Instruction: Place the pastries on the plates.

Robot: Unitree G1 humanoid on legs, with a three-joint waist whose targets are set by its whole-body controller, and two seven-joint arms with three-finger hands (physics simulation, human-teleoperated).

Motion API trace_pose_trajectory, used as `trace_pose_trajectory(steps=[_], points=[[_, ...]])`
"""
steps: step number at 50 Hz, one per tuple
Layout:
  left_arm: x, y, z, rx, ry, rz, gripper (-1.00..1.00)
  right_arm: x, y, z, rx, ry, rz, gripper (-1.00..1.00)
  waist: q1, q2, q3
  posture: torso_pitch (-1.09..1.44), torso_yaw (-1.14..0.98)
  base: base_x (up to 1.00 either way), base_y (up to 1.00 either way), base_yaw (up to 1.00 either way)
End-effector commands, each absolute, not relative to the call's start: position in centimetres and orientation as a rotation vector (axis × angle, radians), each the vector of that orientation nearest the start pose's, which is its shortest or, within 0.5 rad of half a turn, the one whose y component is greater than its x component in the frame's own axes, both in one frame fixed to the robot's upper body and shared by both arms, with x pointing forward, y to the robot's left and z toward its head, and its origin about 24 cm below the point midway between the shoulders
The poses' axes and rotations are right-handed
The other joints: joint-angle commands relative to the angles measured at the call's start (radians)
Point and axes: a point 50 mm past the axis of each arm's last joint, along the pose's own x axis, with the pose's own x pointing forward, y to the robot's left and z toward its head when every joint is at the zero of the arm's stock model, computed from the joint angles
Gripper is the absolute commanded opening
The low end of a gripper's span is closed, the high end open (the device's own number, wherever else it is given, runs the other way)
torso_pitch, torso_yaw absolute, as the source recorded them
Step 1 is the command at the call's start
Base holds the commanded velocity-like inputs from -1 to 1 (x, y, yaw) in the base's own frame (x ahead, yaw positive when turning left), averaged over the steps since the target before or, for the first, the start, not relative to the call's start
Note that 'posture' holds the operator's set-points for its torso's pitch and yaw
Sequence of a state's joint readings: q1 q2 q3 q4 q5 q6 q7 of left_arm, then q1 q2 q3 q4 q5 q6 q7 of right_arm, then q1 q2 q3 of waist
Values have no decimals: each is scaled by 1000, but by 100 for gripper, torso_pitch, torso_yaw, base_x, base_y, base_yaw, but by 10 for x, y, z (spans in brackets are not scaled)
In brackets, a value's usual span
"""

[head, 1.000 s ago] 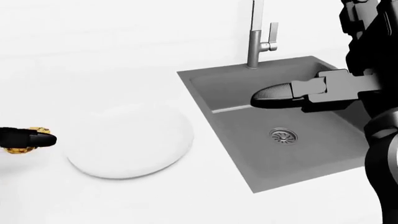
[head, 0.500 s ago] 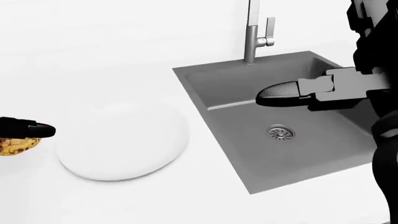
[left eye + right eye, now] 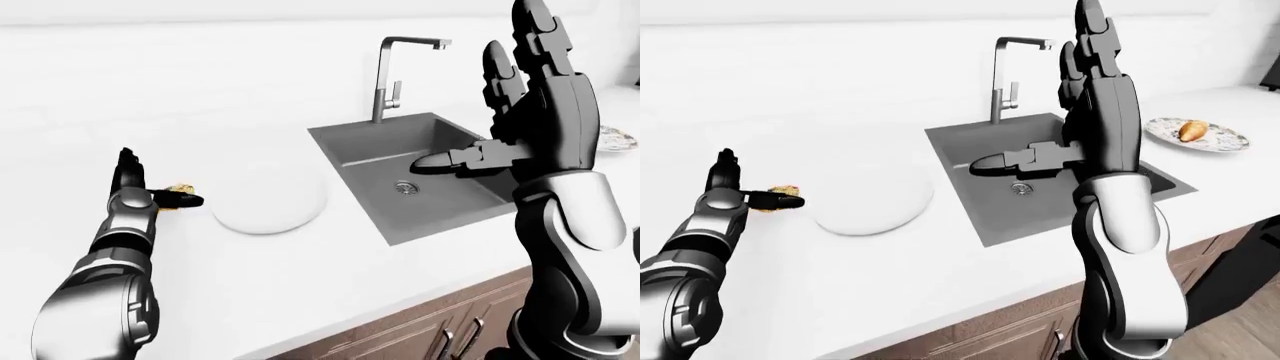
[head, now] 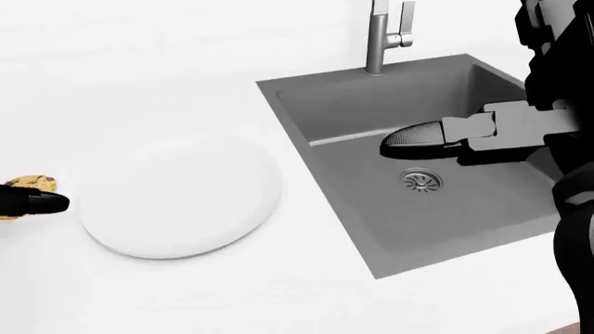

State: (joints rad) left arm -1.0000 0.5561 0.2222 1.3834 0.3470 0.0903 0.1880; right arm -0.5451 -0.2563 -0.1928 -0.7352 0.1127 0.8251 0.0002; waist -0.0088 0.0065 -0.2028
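A golden pastry (image 3: 178,188) lay on the counter at the left hand (image 3: 150,196) at frame left, beside the white plate (image 3: 270,196) awaiting it; the right hand (image 3: 500,112) was held wide above the sink (image 3: 350,146).

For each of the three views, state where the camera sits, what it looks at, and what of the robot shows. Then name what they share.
Left-eye view: on the head, looking across the counter at the white plate and sink; both arms show, right hand raised.
Right-eye view: beside it, nearly the same picture, adding a patterned plate with a pastry.
Head view: on the head, tilted down closer; only the left hand's fingertip and right hand show.
Shared: white plate, sink, faucet, golden pastry.
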Motion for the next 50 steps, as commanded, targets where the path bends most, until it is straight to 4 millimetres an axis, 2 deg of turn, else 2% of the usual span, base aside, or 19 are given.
trace_pose_trajectory(steps=[1, 7, 20, 22, 24, 26, 30, 31, 35, 36, 40, 43, 50], points=[[376, 324, 137, 550, 299, 552, 100, 249, -172, 278, -141, -533, -18, 100, 0, 5, -11, -22, 0, 0, 0, 0], [373, 324, 131, 558, 314, 551, 100, 248, -173, 276, -142, -529, -22, 100, -1, 6, 7, -20, 0, 0, 0, 0], [373, 324, 130, 566, 321, 547, 100, 247, -173, 275, -143, -529, -25, 100, -3, 13, 42, -16, 0, 0, 0, 0], [374, 323, 129, 561, 322, 541, 65, 247, -173, 275, -143, -529, -24, 100, -4, 14, 44, -16, 0, 0, 0, 0], [374, 322, 129, 561, 323, 537, 62, 247, -173, 275, -144, -528, -26, 100, -3, 14, 46, -16, 0, 0, 0, 0], [374, 322, 128, 560, 326, 533, 43, 246, -173, 276, -144, -529, -26, 100, -2, 15, 47, -16, 0, 0, 0, 0], [374, 322, 128, 558, 329, 527, 36, 247, -173, 276, -143, -530, -25, 100, -2, 16, 50, -16, 0, 0, 0, 0], [374, 322, 128, 559, 328, 526, 23, 247, -173, 276, -143, -530, -25, 100, -2, 16, 50, -16, 0, 0, 0, 0], [375, 321, 128, 561, 329, 520, 12, 248, -173, 277, -145, -530, -25, 100, -4, 16, 53, -16, 0, 0, 0, 0], [375, 320, 127, 558, 330, 518, 3, 247, -173, 278, -145, -532, -23, 100, -4, 16, 54, -16, 0, 0, 0, 0], [375, 319, 126, 565, 331, 511, 0, 246, -174, 279, -146, -534, -24, 100, -2, 16, 56, -16, 0, 0, 0, 0], [374, 319, 125, 572, 331, 509, -22, 246, -174, 277, -148, -533, -25, 100, 0, 16, 56, -16, 0, 0, 0, 0], [376, 317, 127, 606, 319, 497, -34, 244, -175, 277, -145, -533, -29, 100, 1, 16, 52, -16, 0, 0, 0, 0]])
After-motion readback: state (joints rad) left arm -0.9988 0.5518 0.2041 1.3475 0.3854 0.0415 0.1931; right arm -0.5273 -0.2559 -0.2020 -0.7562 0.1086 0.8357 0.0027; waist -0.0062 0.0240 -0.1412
